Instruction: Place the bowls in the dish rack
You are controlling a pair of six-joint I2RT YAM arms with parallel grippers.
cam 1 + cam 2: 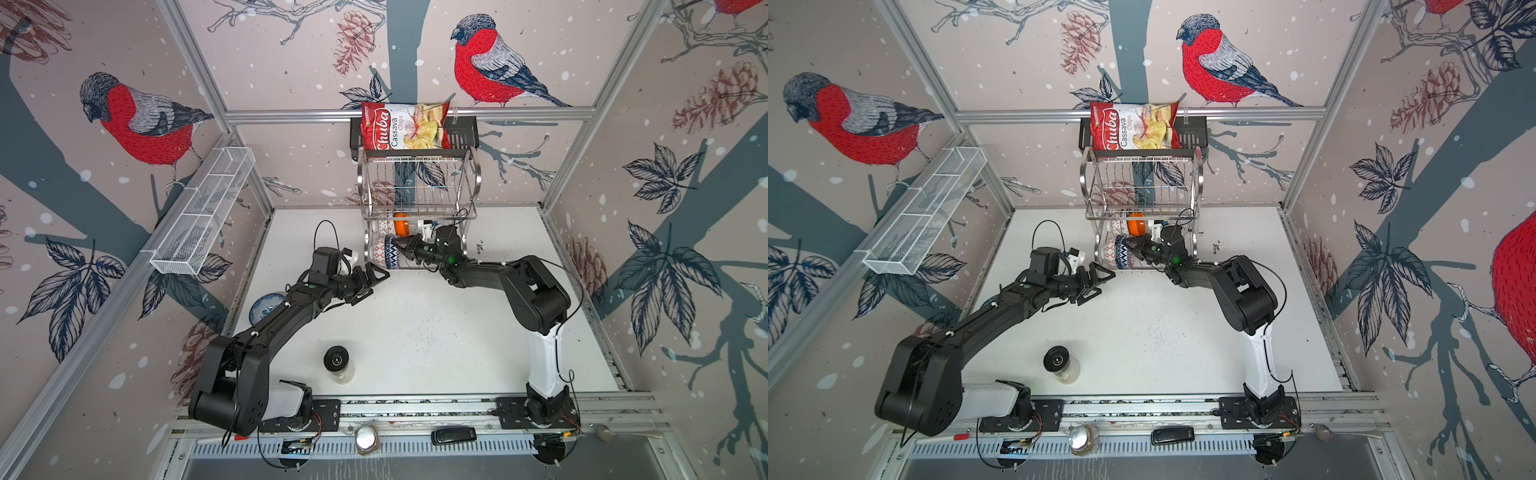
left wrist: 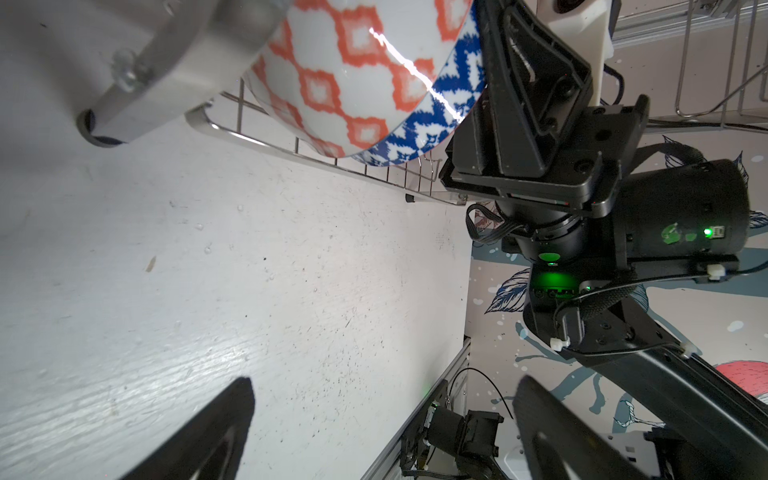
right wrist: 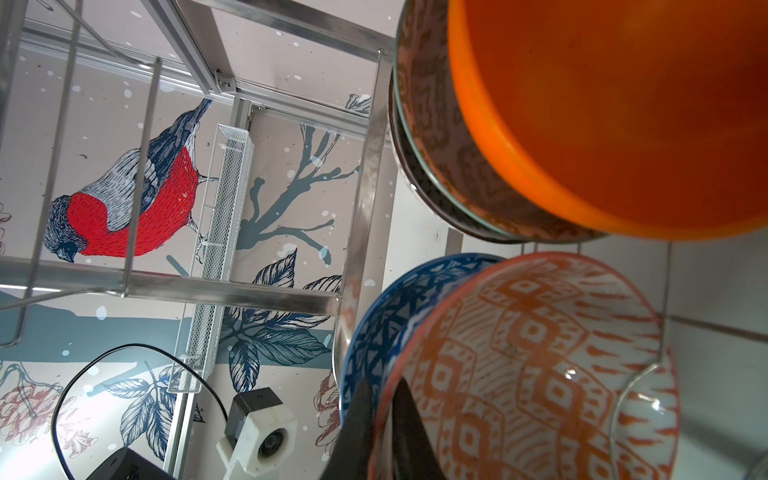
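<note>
Shiny steel wire rack point(image 1: 477, 183) at the back of the matte white table point(image 1: 415, 332). In its lower tier the glossy red-orange bowl point(image 3: 540, 374) and the blue bowl point(image 3: 374, 324) stand on edge, leaning together. The smooth plain orange bowl point(image 3: 623, 116) is further back. From the wrist view the right gripper point(image 3: 384, 419) looks pinched on the red-orange rim. The left gripper point(image 1: 376, 286) hangs spread wide with nothing in it, just in front of the rack. The round floral bowl point(image 1: 266, 307) sits on the table, half under the left arm point(image 1: 291, 316).

Bright, even light; both top views bow at the edges. In the left wrist view a glare streak crosses the red-orange bowl point(image 2: 353, 75) at 12 o'clock
</note>
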